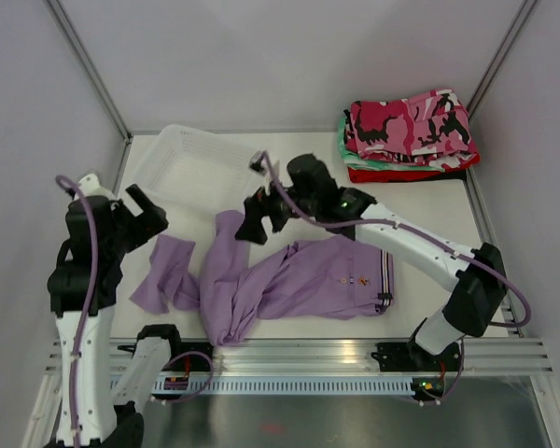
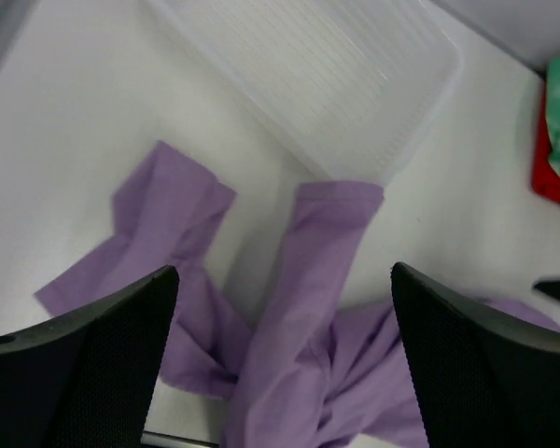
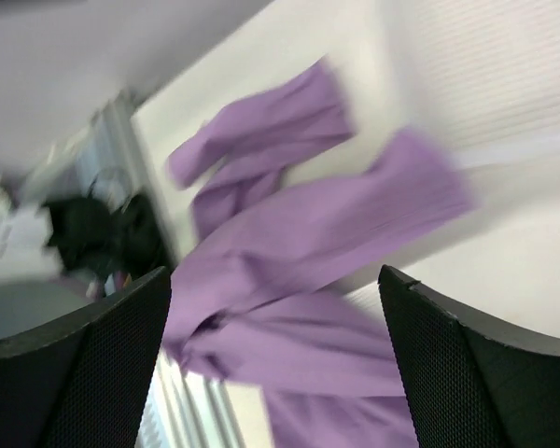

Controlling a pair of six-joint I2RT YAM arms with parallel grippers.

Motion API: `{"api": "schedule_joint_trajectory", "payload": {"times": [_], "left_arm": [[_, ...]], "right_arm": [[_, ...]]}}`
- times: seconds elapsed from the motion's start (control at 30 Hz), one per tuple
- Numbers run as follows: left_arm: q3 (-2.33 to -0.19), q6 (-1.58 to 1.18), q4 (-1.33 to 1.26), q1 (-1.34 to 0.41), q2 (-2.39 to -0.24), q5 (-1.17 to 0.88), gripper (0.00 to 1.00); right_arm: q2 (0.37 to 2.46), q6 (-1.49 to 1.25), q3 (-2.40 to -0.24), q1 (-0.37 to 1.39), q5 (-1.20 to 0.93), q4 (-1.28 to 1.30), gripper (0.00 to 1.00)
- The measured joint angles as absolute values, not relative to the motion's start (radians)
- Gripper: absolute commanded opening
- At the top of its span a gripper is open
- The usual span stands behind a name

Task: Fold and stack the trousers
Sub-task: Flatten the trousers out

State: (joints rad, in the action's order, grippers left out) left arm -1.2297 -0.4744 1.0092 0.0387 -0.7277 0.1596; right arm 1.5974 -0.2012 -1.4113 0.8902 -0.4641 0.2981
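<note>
The open left end effector (image 2: pixel 282 275) and open right end effector (image 3: pixel 273 275) hang by the purple trousers (image 1: pixel 299 280), blurry in the right wrist view; camouflage trousers (image 1: pixel 415 121) sit at 1 o'clock

bare table (image 1: pixel 429 201) right of the lilac trousers (image 1: pixel 299 280); basket (image 1: pixel 168 142) and folded stack (image 1: pixel 411 131) crowd the back.

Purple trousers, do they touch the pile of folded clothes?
Apart. The top view shows bare table between the purple trousers and the pile.

White basket (image 1: pixel 185 164) back-left; red garment (image 1: pixel 392 175), seemingly folded.
</note>
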Motion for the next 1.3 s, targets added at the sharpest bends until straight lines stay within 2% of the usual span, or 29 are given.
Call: {"api": "schedule_joint_trajectory", "payload": {"times": [0.17, 0.23, 0.4, 0.57, 0.7, 0.73, 0.77, 0.83, 0.87, 0.93, 0.97, 1.07, 1.1, 1.2, 1.3], "left_arm": [[-1.145, -0.423, 0.833, 0.020, -0.895, -0.191, 1.00], [-1.061, -0.415, 0.761, -0.033, -0.910, -0.250, 1.00], [-0.945, -0.388, 0.647, -0.209, -1.020, -0.267, 1.00], [-0.839, -0.376, 0.561, -0.295, -1.135, -0.206, 0.95], [-0.816, -0.376, 0.564, -0.299, -1.185, -0.120, 0.75], [-0.816, -0.378, 0.558, -0.299, -1.195, -0.099, 0.67], [-0.816, -0.379, 0.553, -0.299, -1.205, -0.083, 0.54], [-0.817, -0.389, 0.540, -0.299, -1.230, -0.060, 0.38], [-0.816, -0.397, 0.535, -0.299, -1.246, -0.055, 0.21], [-0.815, -0.412, 0.524, -0.299, -1.271, -0.052, 0.07], [-0.813, -0.419, 0.522, -0.299, -1.278, -0.049, 0.02], [-0.812, -0.445, 0.537, -0.300, -1.270, -0.009, 0.02], [-0.813, -0.459, 0.551, -0.300, -1.260, 0.014, 0.02], [-0.833, -0.552, 0.668, -0.300, -1.172, 0.144, 0.02], [-0.860, -0.686, 0.786, -0.300, -1.013, 0.266, 0.02]], "right_arm": [[1.640, -0.381, -1.446, 0.667, -0.336, 0.191, 0.98], [1.710, -0.447, -1.463, 0.620, -0.284, 0.166, 0.98], [1.926, -0.560, -1.546, 0.615, -0.203, 0.150, 0.98], [2.049, -0.660, -1.588, 0.633, -0.192, 0.102, 0.98], [2.100, -0.713, -1.615, 0.646, -0.176, 0.061, 0.95], [2.112, -0.722, -1.625, 0.650, -0.174, 0.051, 0.93], [2.126, -0.732, -1.639, 0.654, -0.171, 0.039, 0.90], [2.157, -0.745, -1.668, 0.663, -0.162, 0.024, 0.81], [2.175, -0.753, -1.687, 0.669, -0.157, 0.017, 0.75], [2.211, -0.762, -1.720, 0.682, -0.144, 0.006, 0.61], [2.229, -0.764, -1.737, 0.688, -0.136, 0.006, 0.45], [2.276, -0.784, -1.773, 0.700, -0.117, 0.005, 0.26], [2.284, -0.799, -1.784, 0.703, -0.110, -0.002, 0.22], [2.301, -0.799, -1.846, 0.703, -0.091, 0.000, 0.21], [2.366, -0.735, -1.990, 0.701, -0.099, 0.021, 0.26]]}}
